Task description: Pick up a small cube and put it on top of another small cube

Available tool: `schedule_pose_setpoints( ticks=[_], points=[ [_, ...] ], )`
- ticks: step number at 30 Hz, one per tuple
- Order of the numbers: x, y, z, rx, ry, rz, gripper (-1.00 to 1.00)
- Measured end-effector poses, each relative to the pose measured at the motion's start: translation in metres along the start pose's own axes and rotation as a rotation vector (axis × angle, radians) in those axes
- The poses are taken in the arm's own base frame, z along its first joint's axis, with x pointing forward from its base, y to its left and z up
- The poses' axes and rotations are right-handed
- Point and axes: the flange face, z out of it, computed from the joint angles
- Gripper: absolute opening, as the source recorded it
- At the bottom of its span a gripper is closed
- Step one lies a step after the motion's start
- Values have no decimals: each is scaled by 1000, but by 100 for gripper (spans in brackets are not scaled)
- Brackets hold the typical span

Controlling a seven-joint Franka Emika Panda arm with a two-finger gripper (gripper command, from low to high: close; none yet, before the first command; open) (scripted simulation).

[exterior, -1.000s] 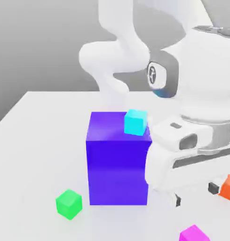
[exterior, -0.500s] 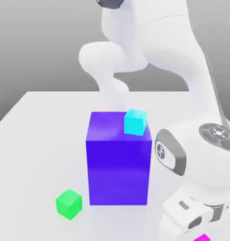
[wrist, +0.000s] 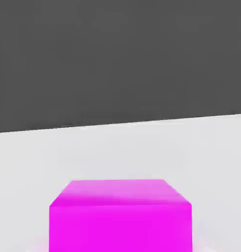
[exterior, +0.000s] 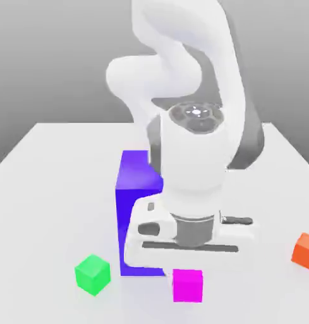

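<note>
The small magenta cube [exterior: 187,285] sits directly under my hand, at the front of the table just to the exterior view's right of the large blue-purple block [exterior: 136,190]. My gripper [exterior: 187,272] comes straight down onto it and is shut on it. In the hand view the magenta cube [wrist: 120,216] is very close, with white table [wrist: 117,147] stretching beyond it. Whether the cube is clear of the table I cannot tell. A small green cube [exterior: 92,274] lies on the table to the exterior view's left of the block, and a small orange cube [exterior: 305,250] lies at the far right.
The tall blue-purple block stands right beside my hand, and my arm's white body [exterior: 194,158] covers its right half and top corner. The white table [exterior: 49,164] runs open to the exterior view's left and back.
My hand swung from the exterior view's right edge to the front of the blue-purple block, carrying the magenta cube with it. The gripper went from open to shut. My arm now hides the cyan cube.
</note>
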Motion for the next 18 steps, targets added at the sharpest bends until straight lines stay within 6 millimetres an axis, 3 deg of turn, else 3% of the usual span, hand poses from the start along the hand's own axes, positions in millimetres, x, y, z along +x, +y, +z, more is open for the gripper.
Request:
schedule_pose_setpoints(
  ticks=[5, 8, 10, 14, 15, 18],
  points=[
    [57, 74, -12, 1, 3, 437, -100],
    [80, 121, -17, 1, 7, 696, -100],
    [96, 145, -7, 1, 8, 812, -100],
    [82, 132, 34, 0, 9, 781, -100],
    [81, 132, 43, 0, 9, 780, 100],
    [81, 132, 43, 0, 9, 780, 100]
  ],
)
